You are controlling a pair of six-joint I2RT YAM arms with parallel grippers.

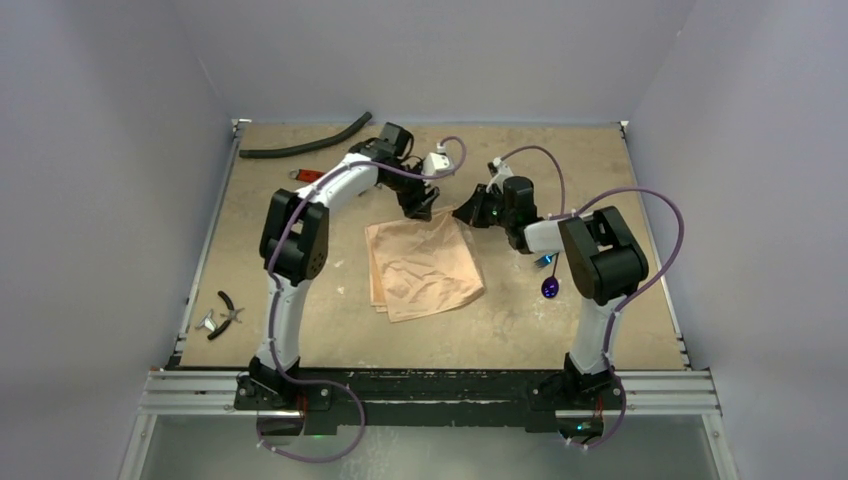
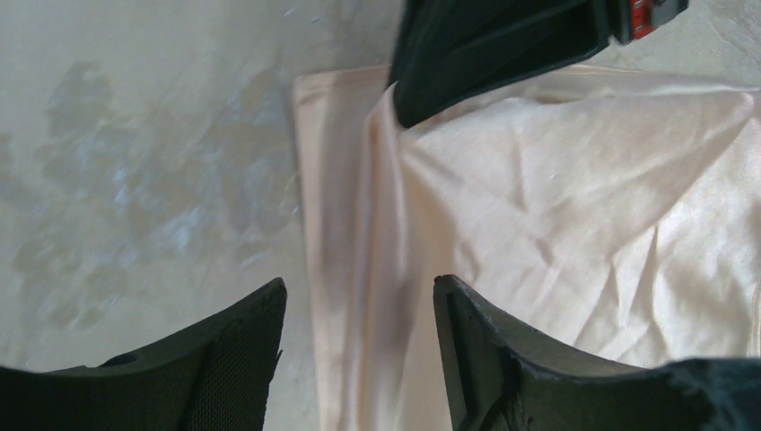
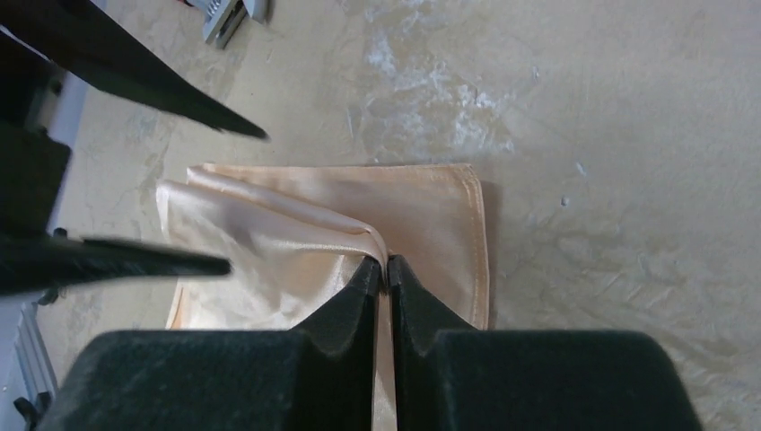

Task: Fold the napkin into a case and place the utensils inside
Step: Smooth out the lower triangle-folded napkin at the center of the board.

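napkin (image 1: 425, 265): peach, folded, creased, flat on table (image 1: 400, 345) centre.
R gripper (image 3: 388, 269): closed tight, pinching a raised fold of napkin.
L gripper (image 2: 359, 285): fingers apart, nothing held, over napkin's edge.
spoon (image 1: 550, 288): purple, beside R arm (image 1: 600, 260), apart from napkin.

Left arm (image 1: 287, 300): white links, black joint housings | right arm (image 1: 603, 262): identical | purple cables (image 1: 665, 215) run from bases on the rail (image 1: 430, 396) | right gripper (image 3: 388, 268): black wedge fingers
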